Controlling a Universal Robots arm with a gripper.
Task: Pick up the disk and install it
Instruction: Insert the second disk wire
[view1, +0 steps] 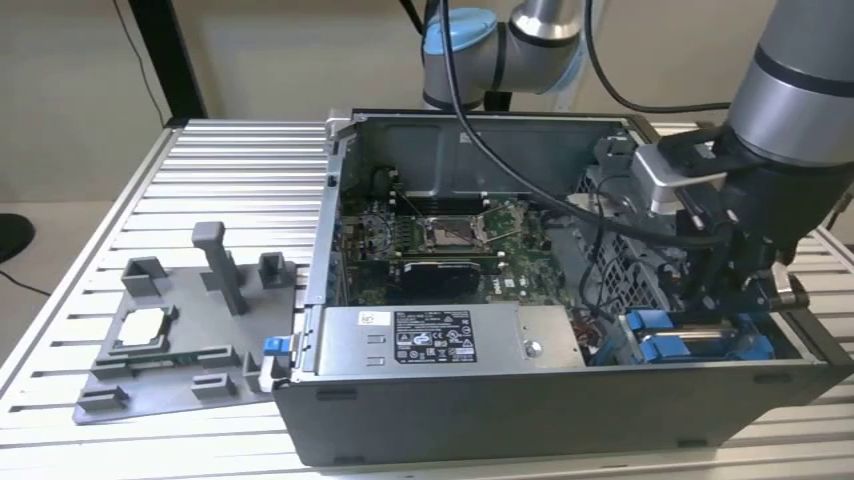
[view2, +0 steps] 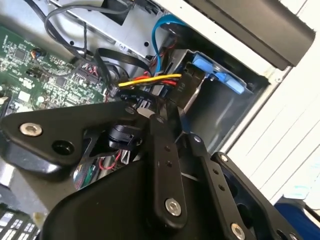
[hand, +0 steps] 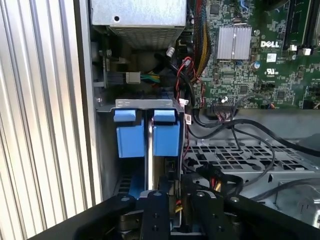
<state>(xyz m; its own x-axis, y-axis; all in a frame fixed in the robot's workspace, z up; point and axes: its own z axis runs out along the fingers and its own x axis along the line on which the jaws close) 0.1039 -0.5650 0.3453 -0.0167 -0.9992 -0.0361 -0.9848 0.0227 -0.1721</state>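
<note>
Slatted metal table (view1: 200, 160) w/ open PC case (view1: 534, 400) on it; gripper (view1: 727, 300) is down in the case's drive bay at the exterior view's right. Disk (hand: 149, 145) stands on edge in the bay between blue tabs; can't tell if the gripper is clamped on it. Looks like the install step, w/ the disk already in the bay

an open computer case (view1: 561, 400) lies on the table (view1: 227, 170), taking up the exterior view's right and middle. inside it, the motherboard (view1: 447, 250) sits at the middle, the power supply box (view1: 427, 335) along the near wall in front of it, and the drive bay (view1: 694, 340) in the near corner at the exterior view's right. the tool (view1: 714, 300) hangs down into that bay, with the disk (hand: 149, 145) standing on edge between the bay's two tabs. a fixture tray (view1: 174, 330) lies on the table at the exterior view's left, beside the case.
</note>
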